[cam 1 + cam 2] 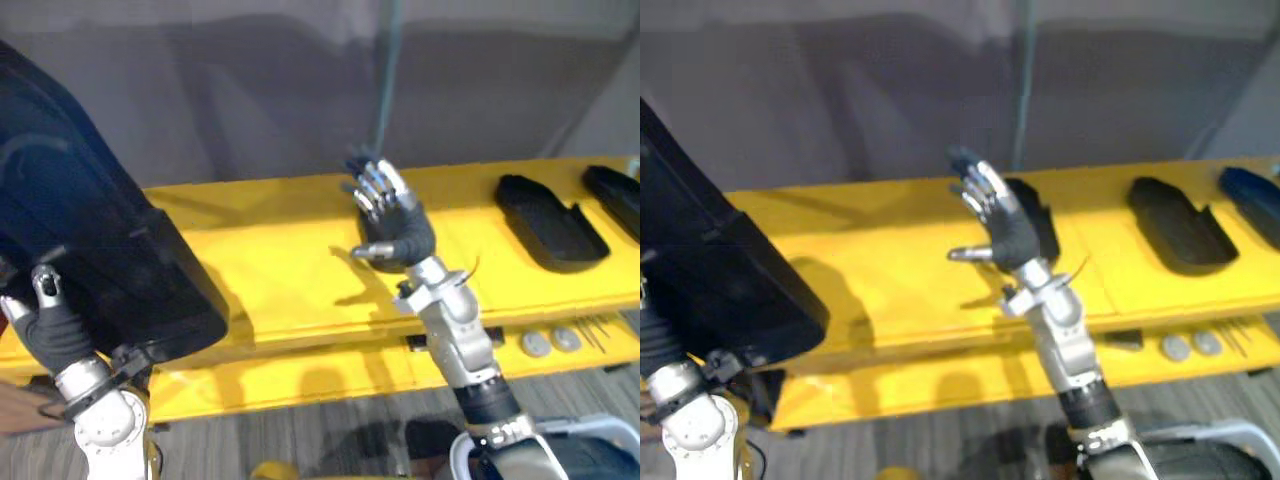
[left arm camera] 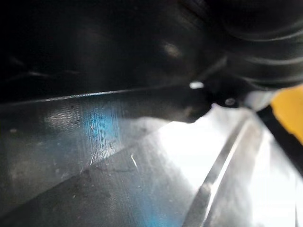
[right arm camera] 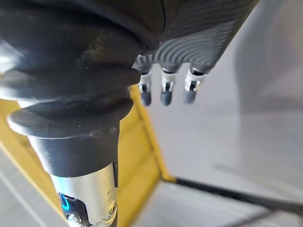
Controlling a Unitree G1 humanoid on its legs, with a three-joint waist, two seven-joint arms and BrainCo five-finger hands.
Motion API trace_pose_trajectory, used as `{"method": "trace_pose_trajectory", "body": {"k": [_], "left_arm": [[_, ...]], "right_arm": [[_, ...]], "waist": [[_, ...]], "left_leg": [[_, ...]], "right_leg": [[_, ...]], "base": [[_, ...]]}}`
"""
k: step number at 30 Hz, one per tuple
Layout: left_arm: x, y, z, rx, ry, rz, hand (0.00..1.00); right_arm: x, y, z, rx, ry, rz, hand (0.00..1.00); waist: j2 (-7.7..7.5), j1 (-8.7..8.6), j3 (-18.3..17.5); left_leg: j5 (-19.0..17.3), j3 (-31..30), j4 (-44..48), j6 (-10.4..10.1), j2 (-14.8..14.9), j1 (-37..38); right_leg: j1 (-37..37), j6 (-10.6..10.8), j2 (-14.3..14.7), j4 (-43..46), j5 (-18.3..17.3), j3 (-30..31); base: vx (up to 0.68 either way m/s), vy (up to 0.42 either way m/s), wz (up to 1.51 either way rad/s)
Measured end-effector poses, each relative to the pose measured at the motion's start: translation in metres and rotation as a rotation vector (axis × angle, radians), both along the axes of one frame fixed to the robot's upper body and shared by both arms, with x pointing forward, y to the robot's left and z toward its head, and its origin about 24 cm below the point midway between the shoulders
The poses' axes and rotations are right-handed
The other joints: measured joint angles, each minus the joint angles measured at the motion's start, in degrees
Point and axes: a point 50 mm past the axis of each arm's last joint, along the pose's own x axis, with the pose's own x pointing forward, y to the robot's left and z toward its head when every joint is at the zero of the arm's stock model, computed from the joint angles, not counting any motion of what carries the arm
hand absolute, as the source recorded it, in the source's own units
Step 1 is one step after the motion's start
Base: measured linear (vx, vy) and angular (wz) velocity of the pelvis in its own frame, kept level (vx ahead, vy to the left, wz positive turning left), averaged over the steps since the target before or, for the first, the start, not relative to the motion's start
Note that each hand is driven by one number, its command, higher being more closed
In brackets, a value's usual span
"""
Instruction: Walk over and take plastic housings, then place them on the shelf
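Note:
A large black plastic housing (image 1: 110, 240) hangs above the left end of the yellow shelf (image 1: 290, 270). My left hand (image 1: 55, 325) is under its near edge, thumb against it; the left wrist view shows the dark housing wall (image 2: 94, 56) from very close. My right hand (image 1: 395, 225) is raised over the middle of the shelf, fingers (image 3: 163, 90) straight and holding nothing. Just behind that hand a smaller black housing (image 1: 1040, 215) lies on the shelf. Two more dark housings (image 1: 550, 225) (image 1: 615, 195) lie at the shelf's right end.
A lower yellow ledge (image 1: 330, 375) runs along the shelf's front, with two round grey discs (image 1: 550, 341) at its right. A grey wall with a thin upright pole (image 1: 385, 90) stands behind the shelf. Bare yellow surface lies between the held housing and my right hand.

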Motion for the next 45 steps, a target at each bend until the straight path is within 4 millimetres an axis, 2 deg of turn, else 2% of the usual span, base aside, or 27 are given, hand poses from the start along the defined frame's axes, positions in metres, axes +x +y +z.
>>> {"method": "trace_pose_trajectory", "body": {"k": [3,5,6,9,12,14,17,19,21,23,24,26,29,32,36,45], "left_arm": [[0.003,0.000,-0.002,0.006,0.033,-0.021,1.00],[0.009,0.002,-0.007,0.018,0.090,-0.052,1.00],[0.011,0.004,-0.009,0.022,0.112,-0.056,1.00],[0.025,0.012,-0.027,0.014,0.245,-0.075,1.00],[0.046,0.016,-0.050,-0.014,0.382,-0.092,1.00],[0.057,0.020,-0.063,-0.008,0.486,-0.083,1.00],[0.074,0.041,-0.083,-0.033,0.648,-0.030,1.00],[0.083,0.062,-0.092,-0.061,0.767,0.044,1.00],[0.087,0.076,-0.093,-0.073,0.816,0.085,1.00],[0.093,0.098,-0.085,-0.088,0.872,0.154,1.00],[0.093,0.104,-0.082,-0.090,0.884,0.176,1.00],[0.098,0.126,-0.071,-0.115,0.941,0.237,1.00],[0.104,0.144,-0.051,-0.142,0.974,0.278,1.00],[0.110,0.154,-0.033,-0.157,0.987,0.266,1.00],[0.107,0.164,-0.027,-0.184,1.054,0.266,1.00],[0.094,0.170,-0.050,-0.258,1.276,0.250,1.00]], "right_arm": [[-0.004,-0.013,-0.011,-0.001,0.042,-0.053,0.00],[-0.010,-0.033,-0.021,-0.003,0.080,-0.126,0.00],[-0.011,-0.037,-0.022,-0.002,0.084,-0.139,0.00],[-0.016,-0.049,-0.024,0.012,0.092,-0.199,0.00],[-0.020,-0.060,-0.031,0.023,0.120,-0.257,0.00],[-0.023,-0.065,-0.036,0.016,0.137,-0.300,0.00],[-0.031,-0.078,-0.033,0.033,0.126,-0.378,0.00],[-0.040,-0.095,-0.031,0.017,0.114,-0.464,0.00],[-0.047,-0.109,-0.031,0.003,0.126,-0.524,0.00],[-0.059,-0.130,-0.037,-0.011,0.155,-0.612,0.00],[-0.061,-0.133,-0.038,-0.018,0.162,-0.625,0.00],[-0.068,-0.143,-0.042,-0.040,0.187,-0.652,0.00],[-0.073,-0.145,-0.046,-0.036,0.207,-0.649,0.00],[-0.075,-0.145,-0.047,-0.049,0.214,-0.632,0.00],[-0.075,-0.142,-0.044,-0.053,0.199,-0.613,0.00],[-0.074,-0.138,-0.046,-0.038,0.211,-0.616,0.00]], "waist": [[-0.14,-0.22,-0.18],[0.21,-0.53,-1.01],[0.35,-0.59,-1.28],[1.03,-2.81,-1.83],[1.58,-3.51,-2.02],[1.58,-4.75,-2.11],[1.63,-6.98,-2.03],[1.55,-8.56,-1.86],[1.54,-9.64,-1.58],[1.39,-10.47,-0.76],[1.37,-10.68,-0.49],[1.59,-12.28,0.77],[1.39,-13.02,1.67],[1.42,-13.45,2.07],[2.08,-14.02,3.32],[2.14,-14.24,4.21]], "left_leg": [[1.73,0.10,-3.05,0.60,-0.77,0.07],[2.13,0.81,-4.49,0.92,-1.05,0.07],[2.31,1.15,-4.68,0.94,-1.09,0.02],[3.60,3.04,-5.73,0.60,-1.37,0.20],[4.00,6.73,-6.81,0.18,-1.33,1.02],[3.99,8.52,-6.90,0.17,-1.28,1.24],[3.94,12.23,-7.29,0.10,-1.16,1.19],[3.56,14.94,-7.45,-0.33,-1.02,1.99],[2.73,16.61,-7.04,-0.72,-0.85,2.20],[1.48,19.18,-6.08,-1.19,-0.68,2.08],[1.25,19.89,-5.82,-1.26,-0.64,2.05],[0.57,21.53,-5.12,-1.42,-0.57,1.92],[0.30,23.43,-4.67,-1.71,-0.69,1.95],[0.28,23.67,-4.54,-1.75,-0.86,2.08],[0.29,25.02,-4.34,-1.75,-0.90,2.19],[0.27,25.57,-4.11,-1.77,-0.66,2.12]], "right_leg": [[-0.32,0.33,-0.83,-0.09,0.20,-0.45],[-1.01,0.65,-0.83,-0.27,0.85,0.28],[-1.42,0.49,-0.82,-0.24,1.07,0.69],[-2.80,0.29,-1.12,0.26,1.44,1.76],[-5.32,0.20,-0.68,0.99,1.86,5.31],[-6.41,-0.11,-0.18,0.82,2.25,7.17],[-8.43,-0.66,1.18,-1.16,4.18,10.44],[-8.55,-1.04,2.53,-3.75,5.93,12.92],[-8.64,-1.18,3.18,-5.04,6.94,14.32],[-9.04,-1.29,4.18,-7.25,8.71,16.83],[-9.25,-1.26,4.33,-7.68,9.07,17.40],[-9.74,-1.23,4.51,-8.58,10.10,18.93],[-10.41,-0.75,4.75,-9.47,11.13,20.69],[-10.38,-0.74,5.27,-9.63,11.28,21.00],[-10.33,-0.71,5.27,-9.90,11.32,21.33],[-10.17,-0.81,5.74,-10.96,11.74,21.72]], "base": [[-0.08,0.039,0.17],[-0.03,0.031,-0.06],[0.00,0.027,-0.24],[0.02,0.017,-0.19],[0.00,0.014,-0.50],[-0.02,0.010,-0.55],[-0.04,0.009,-0.57],[-0.04,0.016,-0.67],[-0.02,0.022,-0.50],[-0.04,0.027,-0.56],[-0.03,0.022,-0.51],[0.00,0.027,-0.37],[0.02,0.030,-0.32],[0.03,-0.009,-0.08],[0.02,0.001,-0.04],[-0.01,-0.008,-0.03]]}}
